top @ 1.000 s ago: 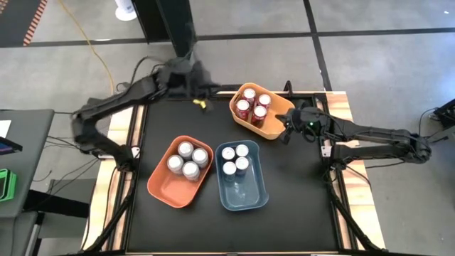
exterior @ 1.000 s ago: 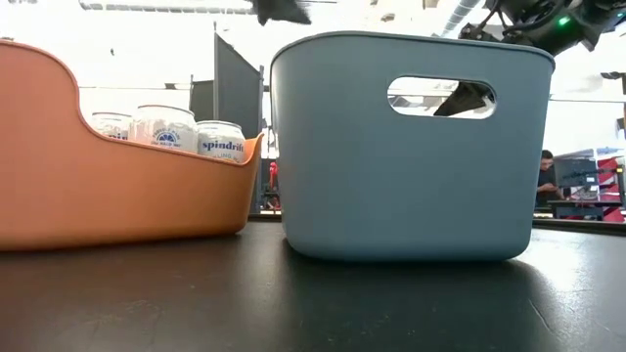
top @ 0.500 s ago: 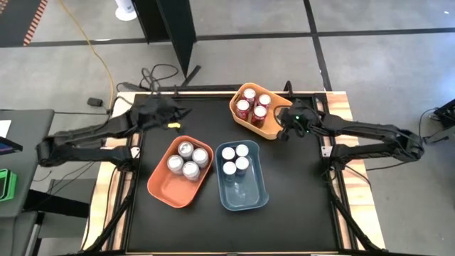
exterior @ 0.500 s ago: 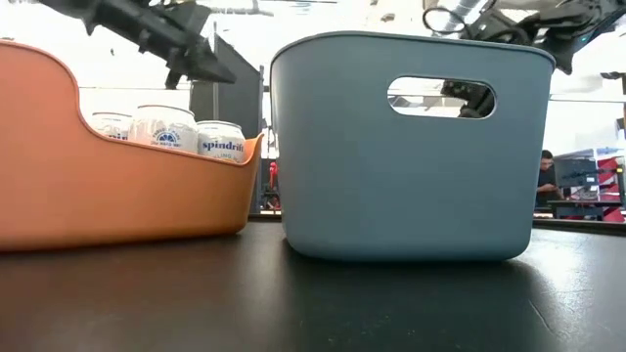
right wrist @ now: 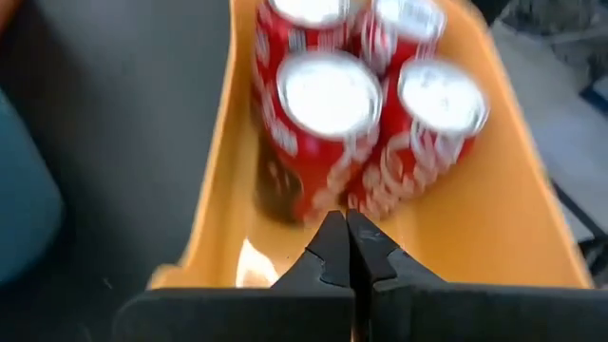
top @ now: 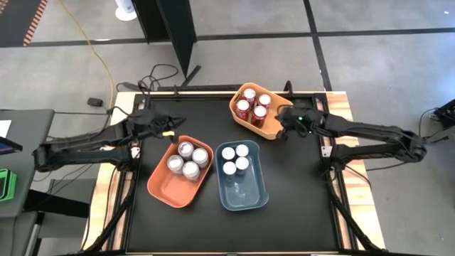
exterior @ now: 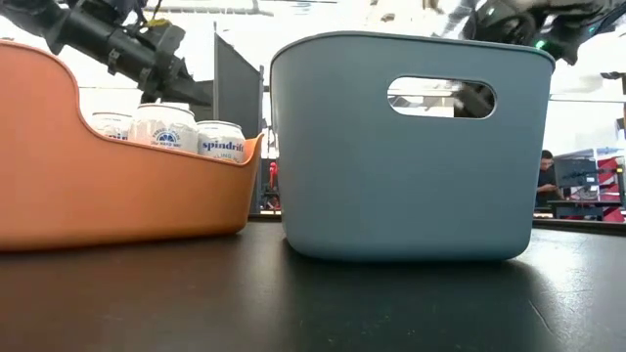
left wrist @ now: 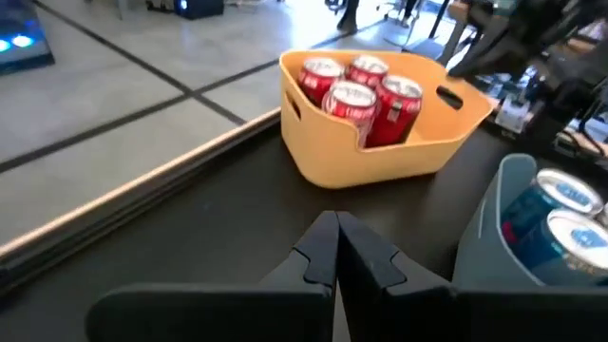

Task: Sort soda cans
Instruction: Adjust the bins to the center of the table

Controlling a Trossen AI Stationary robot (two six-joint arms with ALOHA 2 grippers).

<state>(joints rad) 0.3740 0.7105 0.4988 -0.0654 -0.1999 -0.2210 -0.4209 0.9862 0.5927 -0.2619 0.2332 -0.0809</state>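
Observation:
Several red soda cans [top: 253,105] stand in the yellow bin [top: 270,130] near the table's far edge. Several silver-white cans [top: 188,159] stand in the orange bin [top: 167,188], and several blue cans [top: 235,159] in the blue bin [top: 245,195]. My left gripper [top: 170,131] is shut and empty, just beyond the orange bin's far-left corner; its wrist view [left wrist: 335,242] looks toward the yellow bin [left wrist: 380,157]. My right gripper [top: 280,131] is shut and empty, hovering at the yellow bin's near-right end, with the red cans [right wrist: 328,104] just ahead of its fingertips [right wrist: 347,237].
The three bins sit close together in the middle of the black table top [top: 298,192]; bare black surface lies along the near edge and the right side. In the low view the blue bin [exterior: 406,147] and orange bin [exterior: 108,186] fill the foreground.
My left arm has swung down from the table's far edge, carrying its shut gripper toward the left and near side until it is beside the orange bin's far corner. The cans and bins have stayed in place.

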